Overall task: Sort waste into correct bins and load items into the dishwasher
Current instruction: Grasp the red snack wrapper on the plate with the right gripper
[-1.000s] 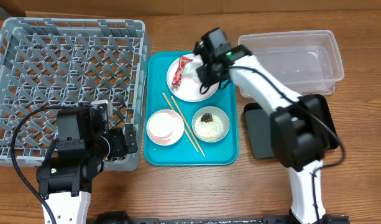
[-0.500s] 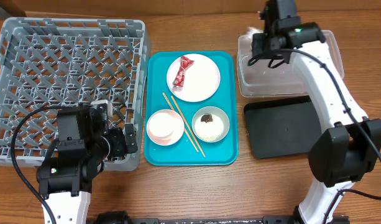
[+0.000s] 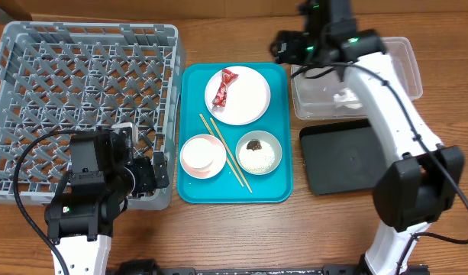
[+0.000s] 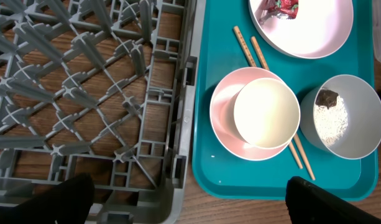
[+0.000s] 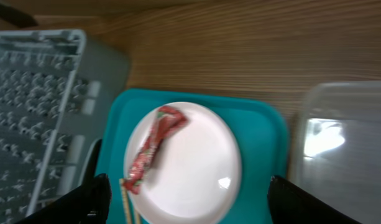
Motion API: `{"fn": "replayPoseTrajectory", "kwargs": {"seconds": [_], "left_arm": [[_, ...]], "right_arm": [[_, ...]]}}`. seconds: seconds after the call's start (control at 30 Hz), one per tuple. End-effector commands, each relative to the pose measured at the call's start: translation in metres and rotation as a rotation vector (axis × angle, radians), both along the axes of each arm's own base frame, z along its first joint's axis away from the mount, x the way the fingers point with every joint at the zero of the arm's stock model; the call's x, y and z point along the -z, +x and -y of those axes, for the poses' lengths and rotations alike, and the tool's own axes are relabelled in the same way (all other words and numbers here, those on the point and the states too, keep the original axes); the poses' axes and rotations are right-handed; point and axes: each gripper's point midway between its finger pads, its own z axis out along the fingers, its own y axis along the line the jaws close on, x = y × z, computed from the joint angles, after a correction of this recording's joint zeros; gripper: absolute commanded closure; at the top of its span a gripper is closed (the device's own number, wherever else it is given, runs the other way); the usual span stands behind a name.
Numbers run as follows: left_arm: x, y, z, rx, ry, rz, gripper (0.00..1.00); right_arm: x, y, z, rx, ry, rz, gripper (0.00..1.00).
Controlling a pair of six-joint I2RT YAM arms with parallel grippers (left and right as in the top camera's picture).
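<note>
My right gripper (image 3: 289, 46) hangs open and empty over the gap between the teal tray and the clear tub (image 3: 386, 65). A crumpled white tissue (image 3: 343, 96) lies in that tub. In the right wrist view its fingers (image 5: 91, 200) straddle the white plate (image 5: 190, 168), where the red wrapper (image 5: 150, 148) lies. The wrapper (image 3: 222, 86) sits on the plate's (image 3: 247, 99) left side. My left gripper (image 4: 187, 205) is open at the grey dish rack's (image 3: 81, 76) near right corner. The white cup (image 4: 266, 113) sits in the pink bowl (image 4: 224, 121). The light grey bowl (image 3: 259, 151) holds rice and a dark scrap (image 4: 327, 98). Chopsticks (image 3: 227, 154) lie between the bowls.
The teal serving tray (image 3: 192, 187) holds the dishes at the table's centre. A black tray (image 3: 348, 156) lies just in front of the clear tub, to the right of the teal tray. Bare wood runs along the front edge.
My right gripper carried the tissue from the plate to the clear tub, opened and let it fall in, then swung left toward the teal tray. The left arm has not moved.
</note>
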Motion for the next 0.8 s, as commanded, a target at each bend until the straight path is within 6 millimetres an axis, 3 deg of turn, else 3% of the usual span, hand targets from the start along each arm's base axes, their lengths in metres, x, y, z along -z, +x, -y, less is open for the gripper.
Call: {"fn": "replayPoseTrajectory", "kwargs": {"seconds": [0.0,0.17,0.3,0.63,0.77], "left_arm": [[-0.010,0.003,-0.002,-0.016,0.000,0.028,0.00],[-0.010,0.003,-0.002,-0.016,0.000,0.028,0.00],[-0.010,0.003,-0.002,-0.016,0.000,0.027,0.00],[-0.010,0.003,-0.002,-0.016,0.000,0.027,0.00],[-0.010,0.003,-0.002,-0.016,0.000,0.027,0.00]], "right_arm": [[0.018,-0.008,-0.044,-0.031,-0.019,-0.013,0.18],[0.053,-0.014,-0.088,-0.052,-0.072,-0.018,0.19],[0.085,-0.019,-0.111,-0.017,-0.092,-0.055,0.21],[0.152,-0.026,-0.138,0.045,-0.075,-0.159,0.38],[0.160,-0.029,-0.139,0.041,-0.086,-0.174,0.54]]}}
